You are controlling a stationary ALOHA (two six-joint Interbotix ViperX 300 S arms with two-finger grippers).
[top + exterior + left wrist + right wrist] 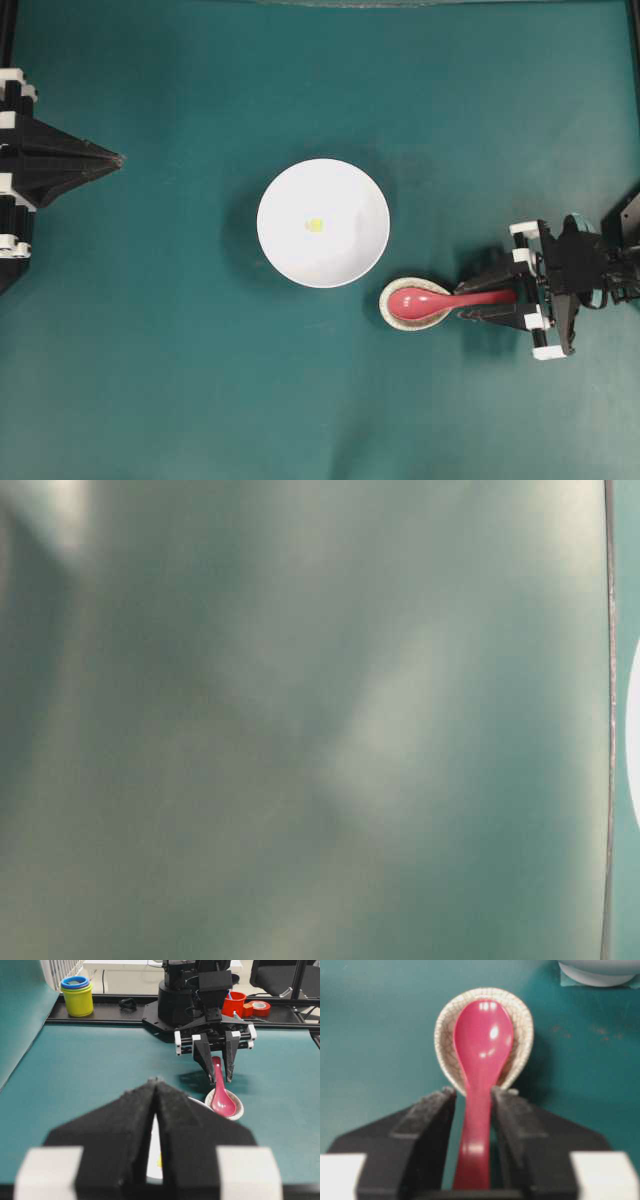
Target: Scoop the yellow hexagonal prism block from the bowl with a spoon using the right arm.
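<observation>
The white bowl (280, 190) sits mid-table with the tiny yellow block (315, 225) inside it. The pinkish-red spoon (420, 301) lies with its scoop in the speckled spoon rest (392, 312), just right of the bowl. My right gripper (466, 300) straddles the spoon's handle. In the right wrist view the fingers (435, 1115) flank the handle (476, 1125) with thin gaps on both sides, so it is open. My left gripper (118, 159) is shut and empty at the far left. In its wrist view (156, 1081) it hides most of the bowl (155, 1160).
Beyond the table's far edge in the left wrist view stand a yellow and blue cup stack (77, 996), a red cup (234, 1004) and a tape roll (259, 1008). The table-level view is a teal blur.
</observation>
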